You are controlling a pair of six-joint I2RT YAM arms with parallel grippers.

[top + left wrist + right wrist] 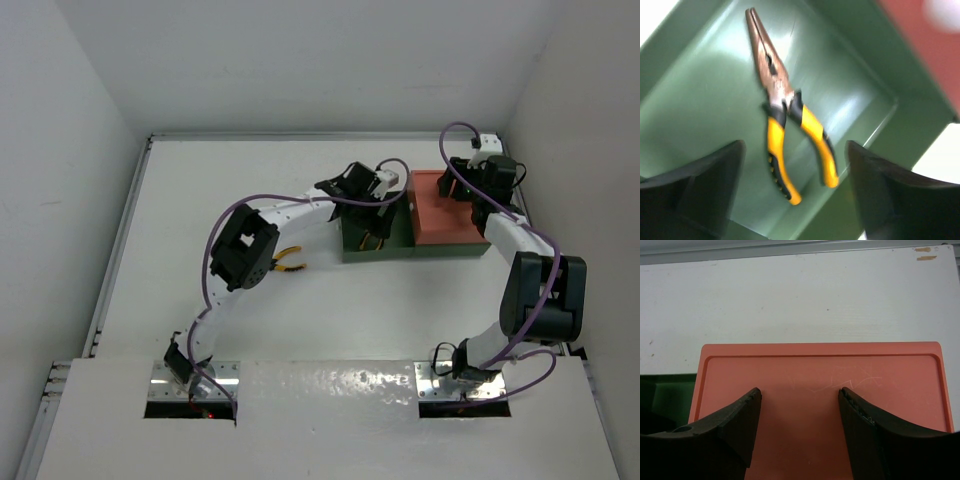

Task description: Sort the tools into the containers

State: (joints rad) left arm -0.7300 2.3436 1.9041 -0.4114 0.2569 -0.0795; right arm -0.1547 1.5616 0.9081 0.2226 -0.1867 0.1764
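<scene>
Pliers with yellow-orange handles and dark jaws lie flat on the floor of the dark green tray. My left gripper hovers open above their handles and holds nothing. In the top view it is over the green tray. A second pair of pliers lies on the table left of that tray. The orange-red tray sits at the green tray's right end. My right gripper is open and empty just above the orange-red tray's flat surface. No screwdrivers show.
White walls close the table in at the back and on both sides. The left arm's elbow hangs over the table beside the loose pliers. A purple cable loops above the right wrist. The green tray's edge shows left of the orange-red one.
</scene>
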